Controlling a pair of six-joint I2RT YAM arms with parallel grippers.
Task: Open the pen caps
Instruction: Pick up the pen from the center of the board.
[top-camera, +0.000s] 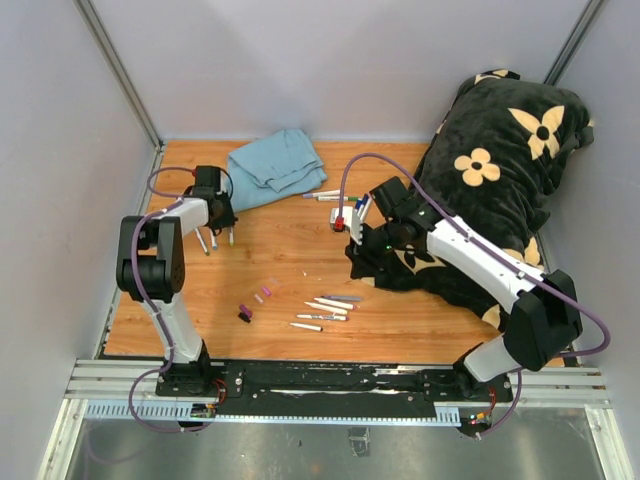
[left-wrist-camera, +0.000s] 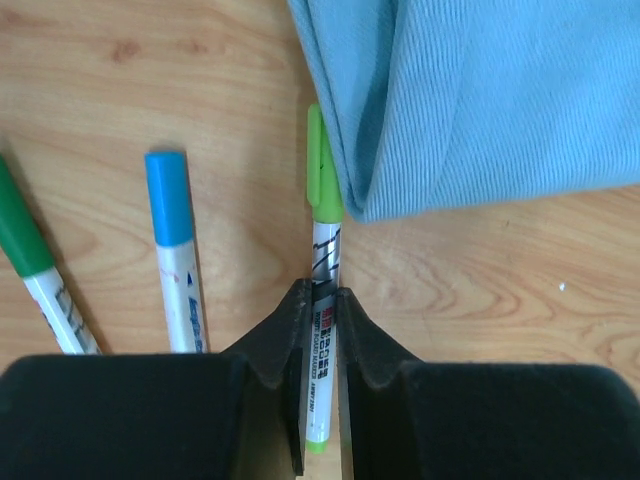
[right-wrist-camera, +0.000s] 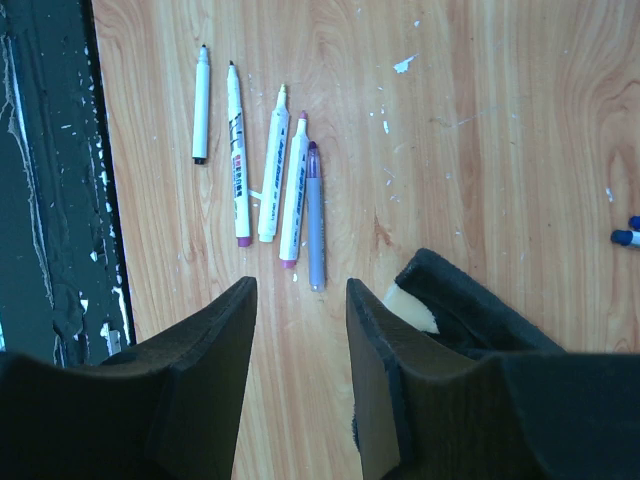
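Left wrist: your left gripper (left-wrist-camera: 320, 300) pinches a marker (left-wrist-camera: 326, 250).
Its green cap (left-wrist-camera: 321, 185) sits on, top centre, touching cloth (left-wrist-camera: 480, 100); your right gripper (right-wrist-camera: 298, 292) stands half open, empty.

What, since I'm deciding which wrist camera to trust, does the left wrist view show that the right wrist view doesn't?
Only the left wrist: the left gripper closed on a lime-capped marker whose cap lies at the blue cloth edge, with a blue-capped marker and a green-capped marker beside it. Only the right wrist: five uncapped markers lying side by side, a black pillow corner, and the right gripper open and empty. Both: the wooden table.
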